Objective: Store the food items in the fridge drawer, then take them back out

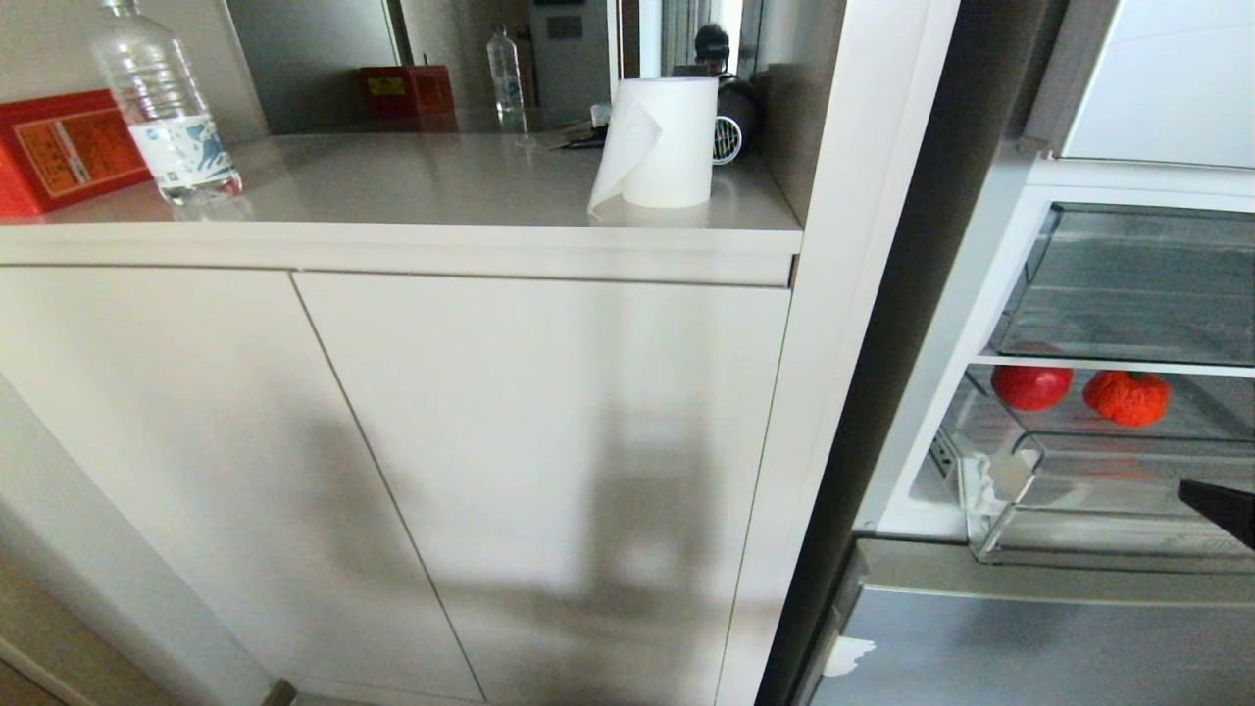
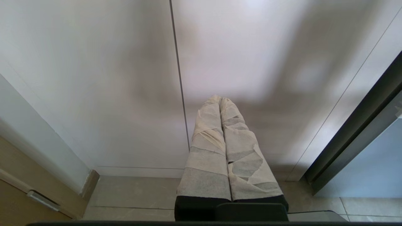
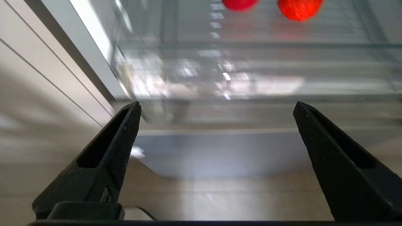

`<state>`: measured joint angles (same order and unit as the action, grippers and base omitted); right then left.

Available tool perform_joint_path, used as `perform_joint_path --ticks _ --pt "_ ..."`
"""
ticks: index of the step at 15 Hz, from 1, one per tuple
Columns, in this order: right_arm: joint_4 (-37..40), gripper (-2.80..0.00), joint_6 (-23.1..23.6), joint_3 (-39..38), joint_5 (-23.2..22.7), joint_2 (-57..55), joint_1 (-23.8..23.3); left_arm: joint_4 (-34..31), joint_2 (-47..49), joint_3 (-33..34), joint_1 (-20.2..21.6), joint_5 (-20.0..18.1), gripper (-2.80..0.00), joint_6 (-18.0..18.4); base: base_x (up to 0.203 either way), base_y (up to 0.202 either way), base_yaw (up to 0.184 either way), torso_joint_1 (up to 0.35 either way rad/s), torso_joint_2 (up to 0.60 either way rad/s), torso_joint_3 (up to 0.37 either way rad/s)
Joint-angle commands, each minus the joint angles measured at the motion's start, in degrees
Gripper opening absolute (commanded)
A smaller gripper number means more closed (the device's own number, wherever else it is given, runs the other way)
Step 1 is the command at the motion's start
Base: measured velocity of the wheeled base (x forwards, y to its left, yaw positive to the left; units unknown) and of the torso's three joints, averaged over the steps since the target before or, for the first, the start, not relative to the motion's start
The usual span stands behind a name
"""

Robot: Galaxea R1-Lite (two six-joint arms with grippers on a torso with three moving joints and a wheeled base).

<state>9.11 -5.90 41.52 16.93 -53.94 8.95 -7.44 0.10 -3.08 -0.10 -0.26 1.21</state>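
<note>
Two red food items (image 1: 1031, 384) (image 1: 1126, 396) sit side by side in the open fridge, under a glass shelf. Whether they lie inside the fridge drawer (image 1: 990, 490), clear with white tape scraps on its front corner, I cannot tell. One dark fingertip (image 1: 1221, 510) of my right gripper shows at the right edge, in front of that drawer. In the right wrist view the right gripper (image 3: 217, 105) is open and holds nothing. It faces the drawer front (image 3: 251, 81), with the food items (image 3: 298, 8) beyond. My left gripper (image 2: 220, 99) is shut and parked before white cabinet doors.
A white cabinet (image 1: 539, 441) fills the left, its counter carrying a paper roll (image 1: 667, 142), a water bottle (image 1: 162, 108) and a red box (image 1: 59, 147). Another clear drawer (image 1: 1137, 284) sits above the shelf. A grey lower fridge front (image 1: 1029, 647) lies below.
</note>
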Motion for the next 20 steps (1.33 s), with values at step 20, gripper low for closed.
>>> perform_joint_path --ticks 20 --pt "-22.7 0.00 -0.3 1.7 -3.5 -23.8 -4.9 0.0 0.0 0.0 0.0 0.0 -2.80 0.0 0.000 0.000 0.000 0.000 0.00 0.000"
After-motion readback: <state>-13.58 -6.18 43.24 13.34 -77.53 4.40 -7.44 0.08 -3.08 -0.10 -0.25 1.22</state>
